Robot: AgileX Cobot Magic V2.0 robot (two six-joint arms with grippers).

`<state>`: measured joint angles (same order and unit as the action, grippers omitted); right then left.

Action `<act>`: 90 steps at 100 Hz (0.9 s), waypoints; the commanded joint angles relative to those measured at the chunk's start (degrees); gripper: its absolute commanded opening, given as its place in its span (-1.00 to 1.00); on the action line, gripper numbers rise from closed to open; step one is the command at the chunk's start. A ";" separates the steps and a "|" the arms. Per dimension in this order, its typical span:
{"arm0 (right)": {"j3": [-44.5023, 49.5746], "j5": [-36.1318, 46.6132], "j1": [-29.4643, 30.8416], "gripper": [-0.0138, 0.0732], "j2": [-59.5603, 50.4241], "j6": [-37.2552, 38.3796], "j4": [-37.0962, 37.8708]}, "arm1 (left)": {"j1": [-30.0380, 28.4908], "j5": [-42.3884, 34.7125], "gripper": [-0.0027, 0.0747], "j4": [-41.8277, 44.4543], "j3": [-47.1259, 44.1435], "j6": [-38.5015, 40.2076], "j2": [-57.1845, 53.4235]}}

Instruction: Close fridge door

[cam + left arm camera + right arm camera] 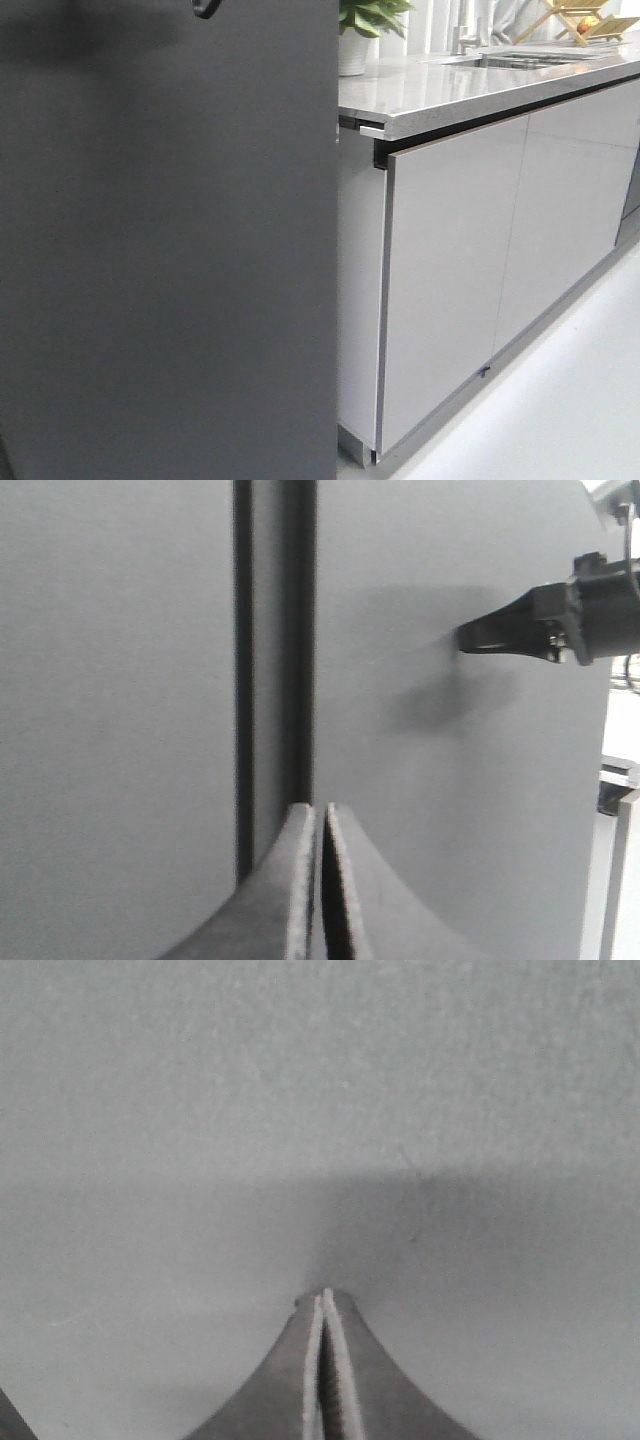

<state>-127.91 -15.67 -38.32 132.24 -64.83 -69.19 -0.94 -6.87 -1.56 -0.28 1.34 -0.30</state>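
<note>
The fridge door (170, 250) is a tall matte dark grey panel that fills the left half of the front view. In the left wrist view its face (450, 800) meets a second dark grey panel (110, 730) at a narrow dark seam (243, 680). My left gripper (322, 808) is shut and empty, its tips pointing at the door's edge by that seam. My right gripper (325, 1295) is shut and empty, with its tips against the grey door face. The left wrist view also shows the right gripper (465, 638), its tip touching the door. The door's inner side is hidden.
Right of the fridge door runs a grey speckled countertop (450, 85) over glossy light-grey cabinet doors (450, 280). A potted plant (360, 35), a sink (520, 58) and a wooden rack (585, 20) are on the counter. Pale floor (560, 400) lies at the lower right.
</note>
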 commanded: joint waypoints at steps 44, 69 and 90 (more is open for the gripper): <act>-3.12 -24.99 4.49 -0.85 -8.24 27.15 23.79 | -0.23 -4.15 -0.98 -0.16 -2.01 0.11 -1.28; -3.12 -38.50 8.59 -0.85 -11.21 35.64 27.12 | -0.23 -4.15 -0.98 -0.16 -2.01 0.11 -1.28; -3.12 -43.69 12.49 -0.85 -14.91 44.18 35.89 | -0.23 -4.15 -0.98 -0.16 -2.01 0.11 -1.28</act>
<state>-128.99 -59.18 -27.63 123.48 -25.65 -37.03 -0.94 -6.87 -1.56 -0.28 1.34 -0.30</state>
